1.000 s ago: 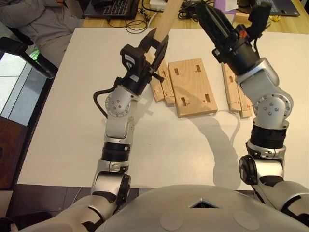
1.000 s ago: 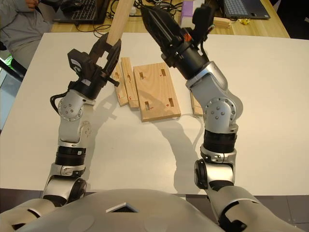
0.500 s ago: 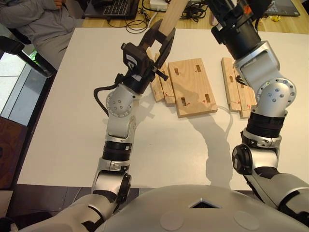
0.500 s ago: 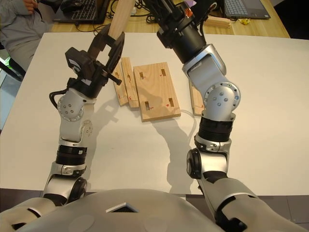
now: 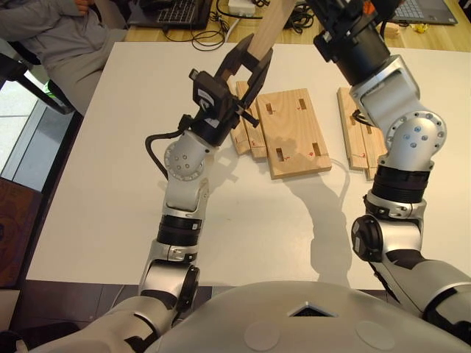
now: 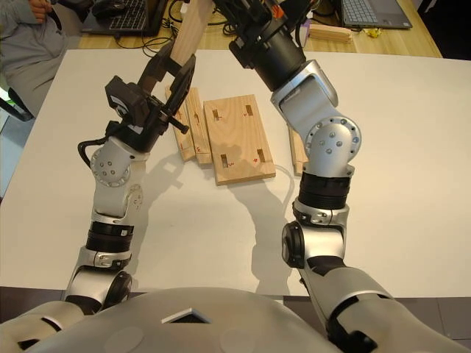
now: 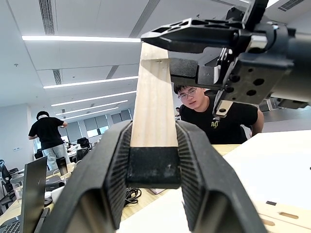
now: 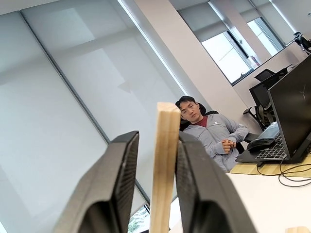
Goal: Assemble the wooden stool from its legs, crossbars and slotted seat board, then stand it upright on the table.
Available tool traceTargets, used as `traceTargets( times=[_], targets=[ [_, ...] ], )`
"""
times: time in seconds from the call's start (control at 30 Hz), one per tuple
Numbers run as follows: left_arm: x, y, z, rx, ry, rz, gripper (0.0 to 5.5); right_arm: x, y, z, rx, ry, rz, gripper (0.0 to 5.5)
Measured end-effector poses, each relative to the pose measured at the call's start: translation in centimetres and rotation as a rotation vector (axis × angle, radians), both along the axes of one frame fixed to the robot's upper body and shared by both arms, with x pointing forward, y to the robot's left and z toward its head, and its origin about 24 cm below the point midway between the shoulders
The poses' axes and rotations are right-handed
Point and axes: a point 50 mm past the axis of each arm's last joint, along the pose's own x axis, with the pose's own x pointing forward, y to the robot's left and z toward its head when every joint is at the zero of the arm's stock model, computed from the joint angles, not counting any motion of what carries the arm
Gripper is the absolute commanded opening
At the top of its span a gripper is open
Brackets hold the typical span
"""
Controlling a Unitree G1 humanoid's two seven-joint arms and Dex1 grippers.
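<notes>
My left gripper (image 5: 252, 57) is shut on a long pale wooden leg (image 5: 268, 29) and holds it raised, tilted up and away over the table's far side. The leg (image 7: 154, 97) runs out from between the left gripper's black fingers (image 7: 116, 160). My right gripper (image 8: 156, 138) is open around the upper end of the same leg (image 8: 165, 170), with a gap on one side. The slotted seat board (image 5: 294, 132) lies flat at the table's middle. Wooden pieces (image 5: 246, 136) lie along its left edge and more pieces (image 5: 360, 143) to its right.
The white table (image 5: 110, 184) has free room across its near half and left side. Beyond the far edge stands a desk with a keyboard (image 5: 180, 11), cables and a laptop. A seated person (image 5: 51, 29) is off the far left corner.
My right gripper has swung up and to the left, from beside the leg to around its upper end. The left gripper with the leg has shifted slightly right.
</notes>
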Motion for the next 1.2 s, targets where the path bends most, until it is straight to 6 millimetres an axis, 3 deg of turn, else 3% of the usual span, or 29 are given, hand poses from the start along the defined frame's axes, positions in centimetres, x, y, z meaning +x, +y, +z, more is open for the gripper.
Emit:
traceTargets(
  times=[0.07, 0.37, 0.63, 0.8, 0.87, 0.97, 1.07, 1.13, 1.2],
  targets=[
    [-0.1, -0.1, 0.1, -0.001, -0.011, -0.005, 1.29, 0.0, 0.0, 0.0, 0.007, -0.002, 0.005, 0.39],
    [-0.1, -0.3, 0.8, 0.025, -0.077, 0.006, 1.29, -0.6, -0.3, 0.5, 0.047, -0.048, 0.021, 0.39],
    [0.8, 0.4, 0.9, 0.011, -0.086, 0.141, 2.63, -0.9, -1.0, 1.3, 0.161, -0.076, -0.038, 0.39],
    [1.6, 2.8, 0.7, -0.037, -0.065, 0.308, 3.14, -1.4, -2.7, 1.5, 0.163, -0.102, -0.178, 0.39],
    [1.9, 4.9, 0.6, -0.081, -0.025, 0.402, 3.14, -1.7, -4.1, 1.6, 0.051, -0.152, -0.344, 0.39],
    [1.9, 7.2, -0.2, -0.151, 0.060, 0.495, 3.14, -2.3, -6.9, -0.4, -0.181, -0.181, -0.628, 0.39],
    [2.0, 7.5, -0.6, -0.169, 0.110, 0.502, 3.14, -2.7, -8.9, -3.5, -0.436, -0.185, -0.816, 0.39],
    [1.8, 7.4, -1.1, -0.163, 0.141, 0.488, 3.14, -2.7, -10.3, -6.7, -0.621, -0.147, -0.877, 0.39],
    [1.8, 7.2, -1.2, -0.157, 0.154, 0.475, 3.14, -2.6, -10.9, -8.6, -0.686, -0.127, -0.891, 0.39]
  ],
)
